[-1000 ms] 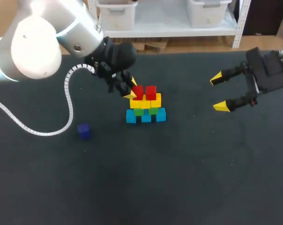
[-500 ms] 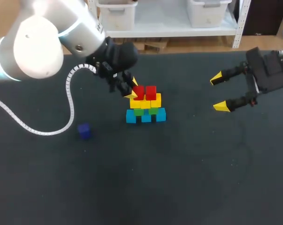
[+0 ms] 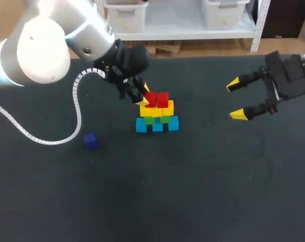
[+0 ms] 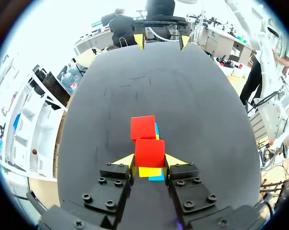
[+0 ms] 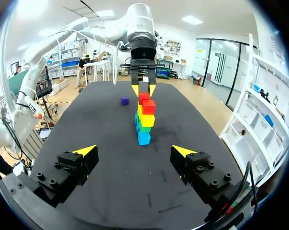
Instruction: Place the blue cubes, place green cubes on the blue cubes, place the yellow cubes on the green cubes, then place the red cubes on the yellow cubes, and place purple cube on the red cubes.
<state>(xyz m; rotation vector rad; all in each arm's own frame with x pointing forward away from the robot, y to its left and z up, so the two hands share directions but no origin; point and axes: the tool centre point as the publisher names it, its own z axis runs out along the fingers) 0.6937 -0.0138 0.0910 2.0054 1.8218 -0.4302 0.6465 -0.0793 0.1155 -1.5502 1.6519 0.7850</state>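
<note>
At mid-table stands a stepped stack: blue cubes (image 3: 157,124) at the base, green cubes (image 3: 156,120) on them, yellow cubes (image 3: 157,109) above. Two red cubes top it. My left gripper (image 3: 143,96) is shut on the left red cube (image 3: 150,99), which rests on the yellow row beside the other red cube (image 3: 162,98). In the left wrist view the held red cube (image 4: 150,152) sits between the yellow tips, the second red cube (image 4: 143,128) just ahead. A purple cube (image 3: 90,140) lies alone to the stack's left. My right gripper (image 3: 235,99) hangs open, far right, holding nothing.
My left arm's white coiled cable (image 3: 74,108) loops over the table behind the purple cube. The dark table (image 3: 193,191) stretches bare in front of the stack and between the stack and my right gripper.
My left gripper has shifted very slightly to the right with the red cube. The right arm has kept still.
</note>
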